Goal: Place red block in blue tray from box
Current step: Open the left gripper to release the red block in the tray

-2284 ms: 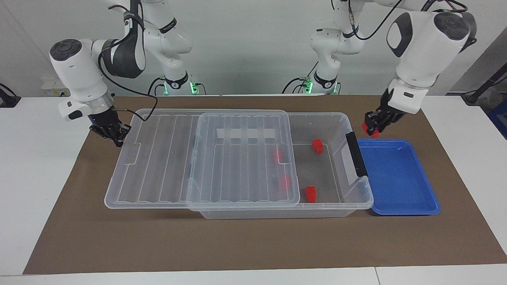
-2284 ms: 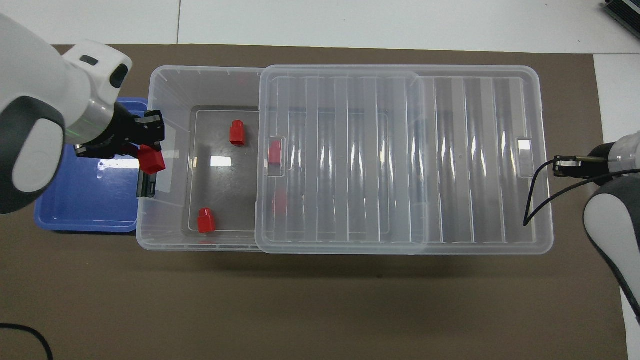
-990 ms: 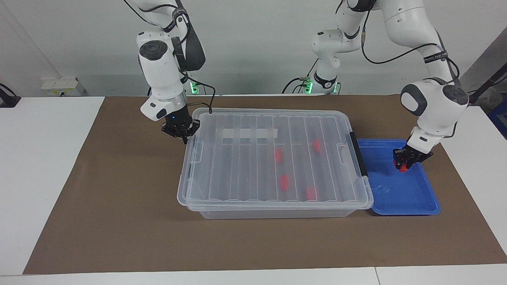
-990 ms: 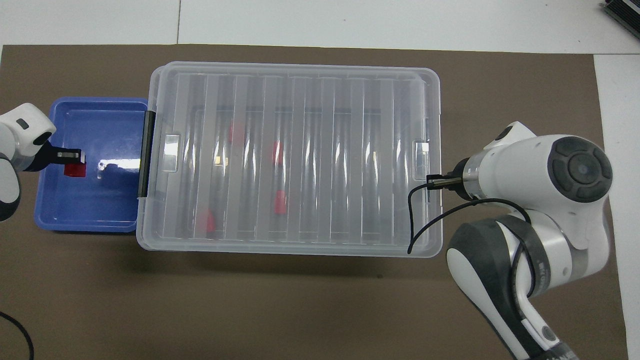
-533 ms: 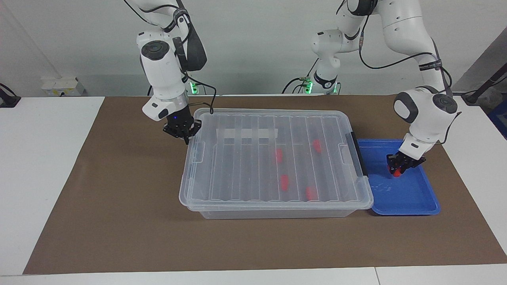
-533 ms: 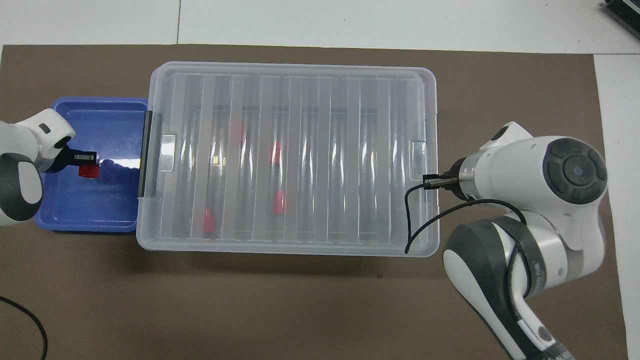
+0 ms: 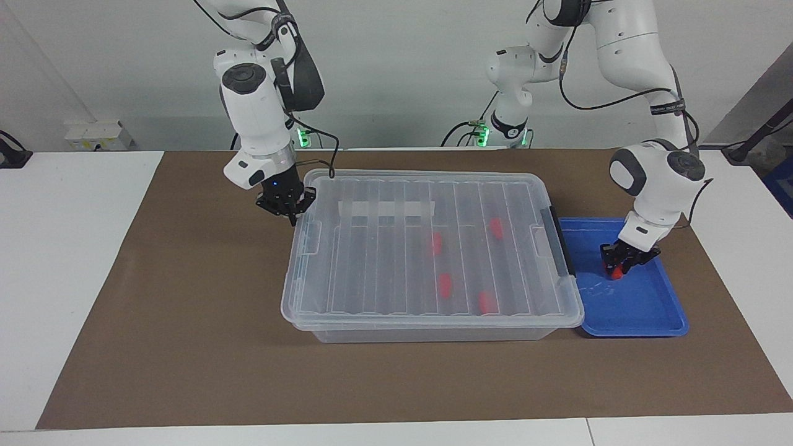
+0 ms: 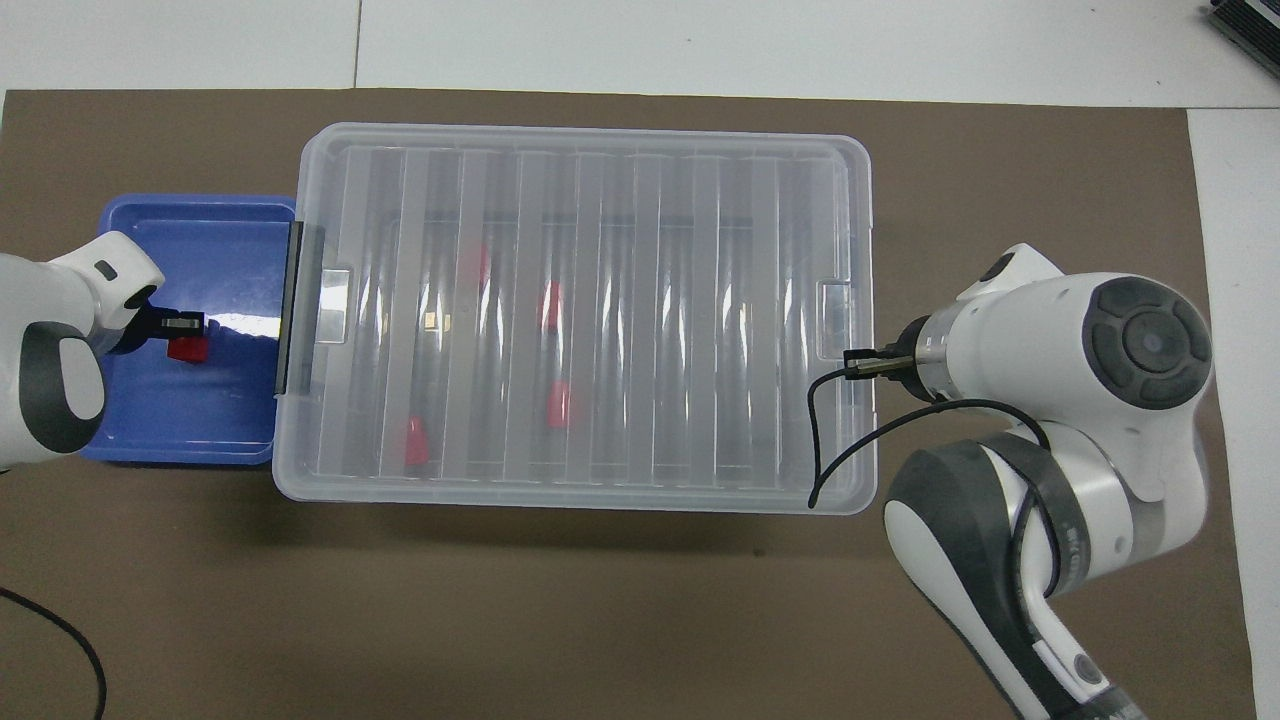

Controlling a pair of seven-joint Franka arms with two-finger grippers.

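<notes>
My left gripper [image 7: 619, 267] is low inside the blue tray [image 7: 644, 310], shut on a red block [image 7: 615, 272]. From overhead this gripper [image 8: 183, 337] and the red block [image 8: 188, 350] sit in the middle of the blue tray [image 8: 220, 240]. Whether the block rests on the tray floor I cannot tell. The box [image 7: 372, 266] stands beside the tray with its ribbed lid fully over it. Several red blocks [image 7: 444, 284] show through the lid. My right gripper [image 7: 289, 212] is shut, its tips at the lid's edge at the right arm's end of the box [image 8: 700, 300].
The box's dark grey clip handle [image 7: 556, 241] faces the tray, almost touching its rim. A brown mat [image 7: 186, 347] covers the table under both. A black cable [image 8: 830, 440] loops from my right wrist over the box's corner.
The lid has slid shut over the box, pushed by my right gripper. My left gripper has carried the red block down into the tray and away from the box.
</notes>
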